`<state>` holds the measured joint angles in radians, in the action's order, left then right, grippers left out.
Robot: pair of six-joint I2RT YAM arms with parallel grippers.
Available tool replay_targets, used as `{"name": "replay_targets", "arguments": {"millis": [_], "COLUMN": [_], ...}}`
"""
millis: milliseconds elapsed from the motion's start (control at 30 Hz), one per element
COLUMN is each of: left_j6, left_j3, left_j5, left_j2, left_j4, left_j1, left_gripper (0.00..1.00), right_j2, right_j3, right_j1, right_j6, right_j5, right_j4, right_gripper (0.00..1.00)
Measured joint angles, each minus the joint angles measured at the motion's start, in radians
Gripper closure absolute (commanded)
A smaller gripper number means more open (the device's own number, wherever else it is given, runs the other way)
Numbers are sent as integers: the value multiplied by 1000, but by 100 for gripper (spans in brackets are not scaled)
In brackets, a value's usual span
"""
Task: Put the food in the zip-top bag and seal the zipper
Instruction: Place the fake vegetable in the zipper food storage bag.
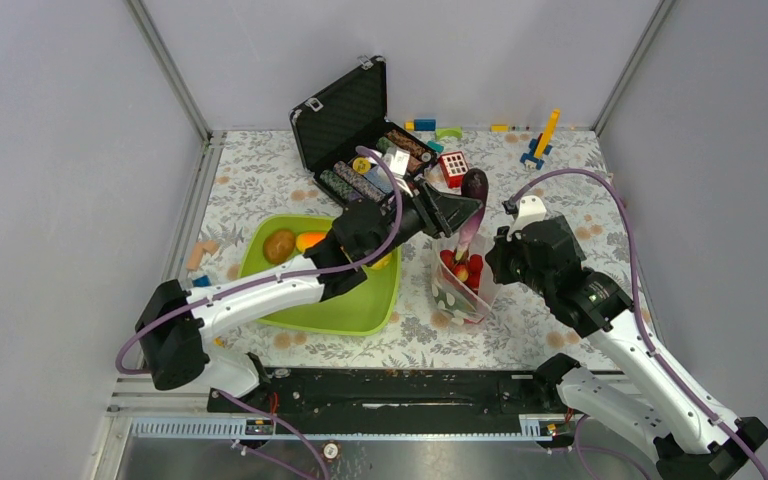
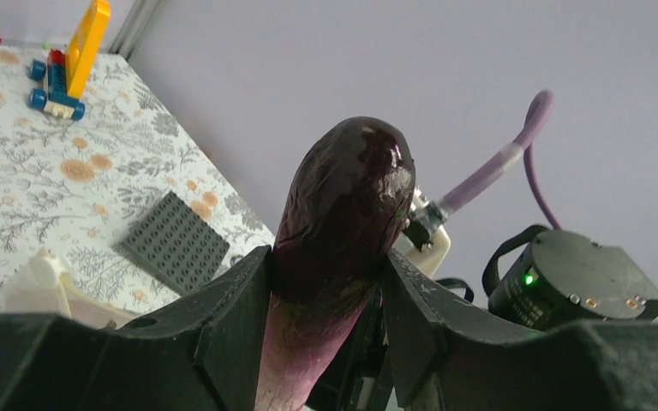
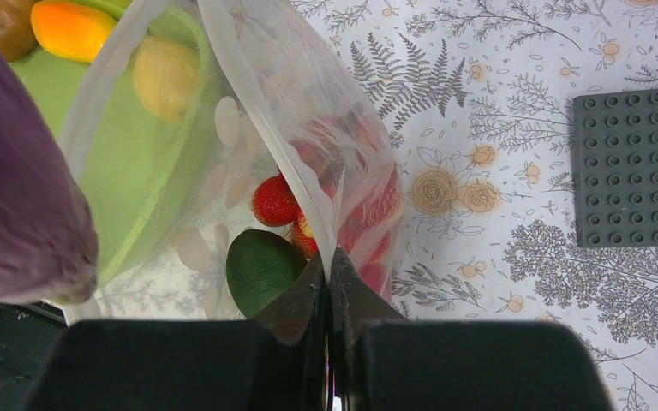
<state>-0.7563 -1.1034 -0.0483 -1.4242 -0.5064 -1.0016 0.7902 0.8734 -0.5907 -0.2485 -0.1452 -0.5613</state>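
Note:
My left gripper [image 1: 457, 215] is shut on the purple eggplant [image 1: 473, 192] and holds it upright over the open mouth of the dotted zip-top bag [image 1: 457, 290]. In the left wrist view the eggplant [image 2: 343, 205] sits between both fingers of the left gripper [image 2: 326, 291]. My right gripper [image 3: 330, 267] is shut on the bag's wall [image 3: 248, 111] and holds it up. Inside the bag lie a dark green avocado [image 3: 260, 270] and red berries [image 3: 274, 201]. The eggplant's end [image 3: 17, 197] hangs at the left. The zipper strip is not clearly seen.
A lime-green tray [image 1: 350, 310] left of the bag holds a brown fruit [image 1: 279, 245], an orange fruit [image 1: 309, 240] and a yellow fruit [image 3: 164, 75]. An open black case [image 1: 345, 115] with poker chips stands behind. Building blocks [image 1: 540, 140] lie at the back; a grey baseplate [image 3: 634, 167] lies right.

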Motion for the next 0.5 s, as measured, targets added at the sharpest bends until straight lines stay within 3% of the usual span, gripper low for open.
{"name": "replay_targets", "arguments": {"millis": [100, 333, 500], "left_j6": [5, -14, -32], "left_j3": [18, 144, 182], "left_j5": [0, -45, -89], "left_j2": [0, 0, 0], "left_j4": [8, -32, -45], "left_j1": [-17, -61, -80], "left_gripper": [60, 55, 37], "right_j2": [-1, 0, 0], "right_j3": [-2, -2, -2], "right_j1": [0, 0, 0], "right_j6": [0, 0, 0], "right_j5": [-1, -2, -3], "right_j4": [0, 0, 0], "right_gripper": [97, 97, 97]}}
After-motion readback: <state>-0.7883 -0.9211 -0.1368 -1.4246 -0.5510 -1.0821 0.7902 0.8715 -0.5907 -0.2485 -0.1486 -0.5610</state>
